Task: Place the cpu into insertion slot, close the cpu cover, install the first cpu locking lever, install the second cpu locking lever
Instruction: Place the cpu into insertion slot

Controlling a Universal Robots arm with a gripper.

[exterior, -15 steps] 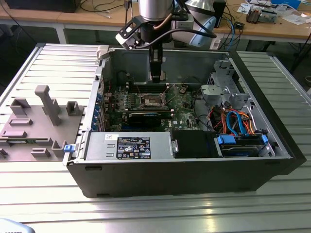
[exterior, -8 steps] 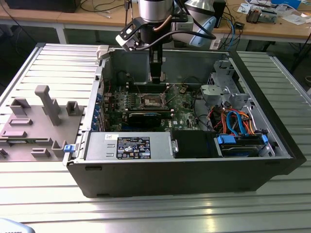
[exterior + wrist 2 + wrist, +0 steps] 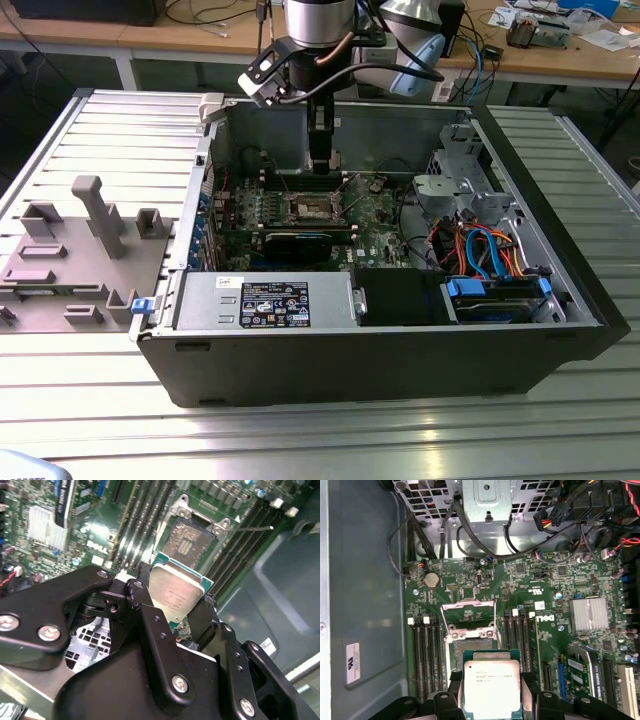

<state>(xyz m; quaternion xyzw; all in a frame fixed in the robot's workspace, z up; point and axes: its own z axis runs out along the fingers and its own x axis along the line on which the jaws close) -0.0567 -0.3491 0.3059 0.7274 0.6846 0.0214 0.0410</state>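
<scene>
My gripper (image 3: pixel 320 160) hangs inside the open computer case, shut on the cpu (image 3: pixel 491 682). The cpu is a flat square chip with a silver top (image 3: pixel 175 592), pinched at two opposite edges by the black fingers (image 3: pixel 141 597). It is held a little above the green motherboard (image 3: pixel 555 585), apart from it and just short of the insertion slot (image 3: pixel 472 642). The dark socket (image 3: pixel 189 539) lies bare in its silver frame. The cpu cover (image 3: pixel 468 611) stands swung up at the socket's far side. A thin metal lever (image 3: pixel 252 528) sticks out beside the socket.
Black memory slots (image 3: pixel 425 655) flank the socket on both sides. A coin battery (image 3: pixel 431 580) and a finned heat sink (image 3: pixel 589 615) sit on the board. The case holds a power supply (image 3: pixel 260 300) and a drive cage with coloured cables (image 3: pixel 480 250). A grey fixture (image 3: pixel 80 250) stands outside the case.
</scene>
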